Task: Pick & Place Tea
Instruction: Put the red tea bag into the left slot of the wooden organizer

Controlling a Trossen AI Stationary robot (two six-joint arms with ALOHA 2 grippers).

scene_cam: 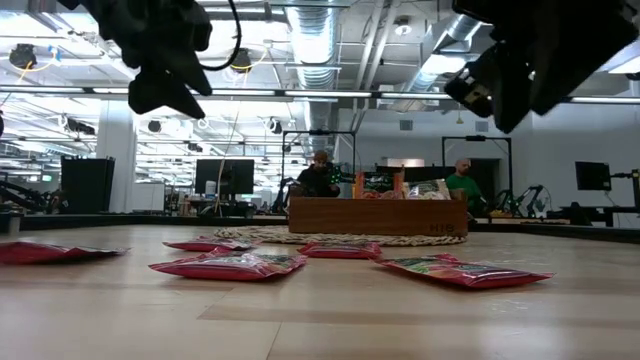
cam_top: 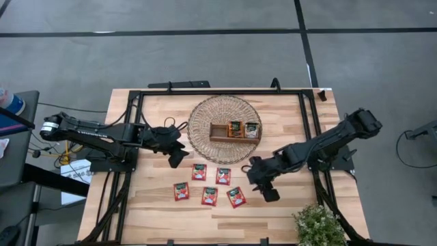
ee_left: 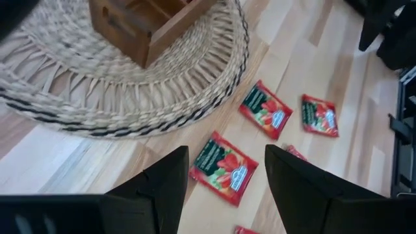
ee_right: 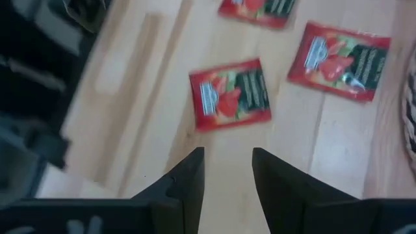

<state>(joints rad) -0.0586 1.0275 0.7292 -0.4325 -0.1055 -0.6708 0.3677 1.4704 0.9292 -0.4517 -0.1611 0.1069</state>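
Several red tea sachets lie flat on the wooden table: (cam_top: pixel 199 171), (cam_top: pixel 223 175), (cam_top: pixel 181 191), (cam_top: pixel 209 196), (cam_top: pixel 236 197). Two more sachets (cam_top: pixel 235 128) stand in the brown wooden tray (cam_top: pixel 218 134), which rests on a round woven mat (cam_top: pixel 205 113). My left gripper (cam_top: pixel 176 158) hangs open above the table, left of the sachets; in its wrist view several sachets show beyond its fingers. My right gripper (cam_top: pixel 266 191) hangs open, right of the sachets, pointing down toward the nearest one (ee_right: pixel 231 94). Neither touches anything.
Black frame rails (cam_top: pixel 311 130) run along the table's left, right and far sides. A potted green plant (cam_top: pixel 317 225) stands at the near right corner. People sit at desks in the room beyond the table (scene_cam: pixel 320 175).
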